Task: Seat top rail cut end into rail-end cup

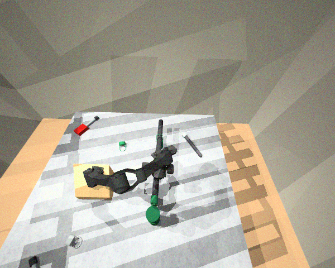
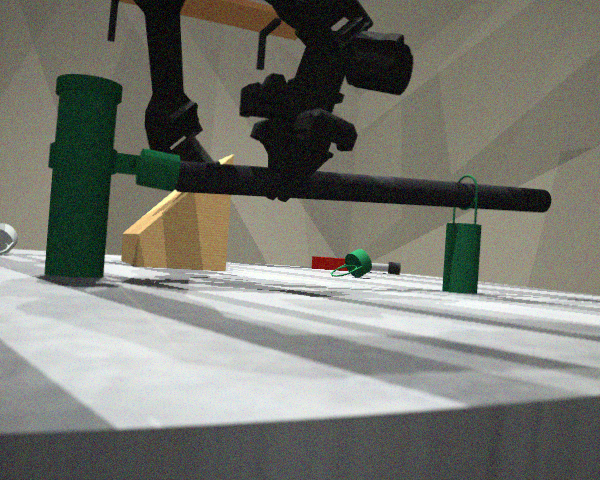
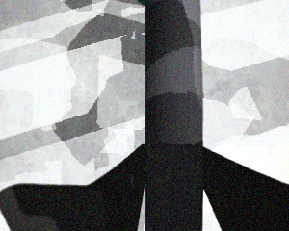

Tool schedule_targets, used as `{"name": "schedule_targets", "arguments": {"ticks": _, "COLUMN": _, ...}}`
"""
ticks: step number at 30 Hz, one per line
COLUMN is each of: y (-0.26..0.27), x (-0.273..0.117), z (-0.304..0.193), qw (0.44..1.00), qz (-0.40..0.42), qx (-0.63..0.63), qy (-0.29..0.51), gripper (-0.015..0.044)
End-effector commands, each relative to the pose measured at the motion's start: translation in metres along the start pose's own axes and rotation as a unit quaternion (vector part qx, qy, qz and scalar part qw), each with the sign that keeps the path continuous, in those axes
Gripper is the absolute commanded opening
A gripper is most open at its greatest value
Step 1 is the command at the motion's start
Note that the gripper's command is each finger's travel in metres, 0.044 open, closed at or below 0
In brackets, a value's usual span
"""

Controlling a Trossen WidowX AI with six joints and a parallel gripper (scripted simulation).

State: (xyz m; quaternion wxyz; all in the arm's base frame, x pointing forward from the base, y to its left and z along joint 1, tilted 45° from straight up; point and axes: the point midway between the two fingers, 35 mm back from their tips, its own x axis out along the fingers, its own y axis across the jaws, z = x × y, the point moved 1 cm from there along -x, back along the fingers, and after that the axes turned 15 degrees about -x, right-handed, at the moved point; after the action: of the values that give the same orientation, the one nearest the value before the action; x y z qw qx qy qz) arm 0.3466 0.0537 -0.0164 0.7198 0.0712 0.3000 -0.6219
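Note:
The dark top rail point(image 2: 383, 190) point(image 3: 173, 96) runs level above the table. Its left end sits inside the green rail-end cup point(image 2: 158, 168) point(image 1: 153, 199), which hangs on the brace band point(image 2: 80, 157) of the big green post point(image 2: 78, 217) point(image 1: 152, 214). The band sits a little below the post cap point(image 2: 88, 87). The rail's other part passes through the wire loop cap on the small green post point(image 2: 461, 257). My gripper point(image 2: 285, 188) point(image 1: 159, 167) point(image 3: 169, 149) is shut on the rail near its middle.
A tan block point(image 1: 84, 191) point(image 2: 186, 232) holds the arm's base. A loose green cap point(image 1: 121, 144) point(image 2: 358, 262), a red tool point(image 1: 81, 128) point(image 2: 328, 262), a spare dark rod point(image 1: 193, 145), a white cup point(image 1: 72, 240) point(image 2: 0, 237) and a small dark piece point(image 1: 34, 261) lie on the striped mat point(image 1: 127, 239).

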Motion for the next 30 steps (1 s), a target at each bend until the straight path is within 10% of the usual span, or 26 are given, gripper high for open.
{"name": "schedule_targets", "arguments": {"ticks": 1, "y": -0.002, "x": -0.004, "z": 0.009, "qw": 1.0, "qz": 0.002, "qx": -0.001, "qy": -0.007, "gripper": 0.0}}
{"name": "schedule_targets", "arguments": {"ticks": 30, "y": -0.002, "x": -0.004, "z": 0.015, "qw": 1.0, "qz": 0.0, "qx": 0.0, "qy": 0.0, "gripper": 0.0}}
